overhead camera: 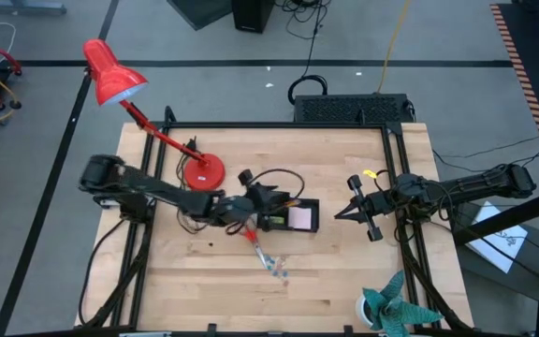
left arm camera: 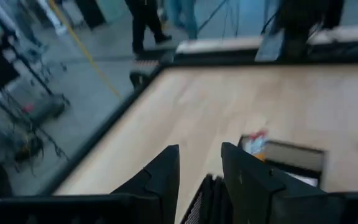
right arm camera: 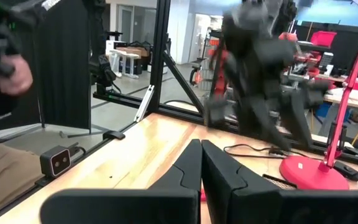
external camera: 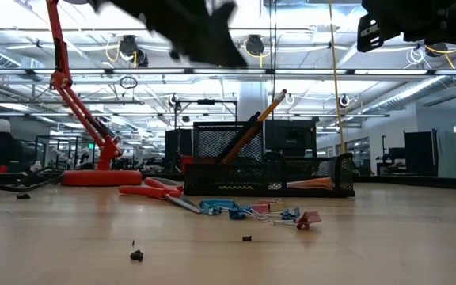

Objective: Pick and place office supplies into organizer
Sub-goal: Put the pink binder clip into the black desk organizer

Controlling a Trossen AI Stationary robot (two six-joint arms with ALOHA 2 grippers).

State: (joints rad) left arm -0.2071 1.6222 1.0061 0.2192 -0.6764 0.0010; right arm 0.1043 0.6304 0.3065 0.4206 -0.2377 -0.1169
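My left gripper (left arm camera: 199, 167) hangs above the organizer (overhead camera: 288, 217), fingers partly apart, nothing between them. Looks like I'm between picks, w/ pencils (external camera: 253, 125) standing in the organizer's tall cup. Scissors (external camera: 153, 190) and clips (external camera: 248, 211) lie on the table just beside the organizer; next grab probably there. Right gripper (overhead camera: 354, 212) waits well off the organizer, pinched closed.

Bright, even overhead light; motion blur on the moving arm in wrist views.
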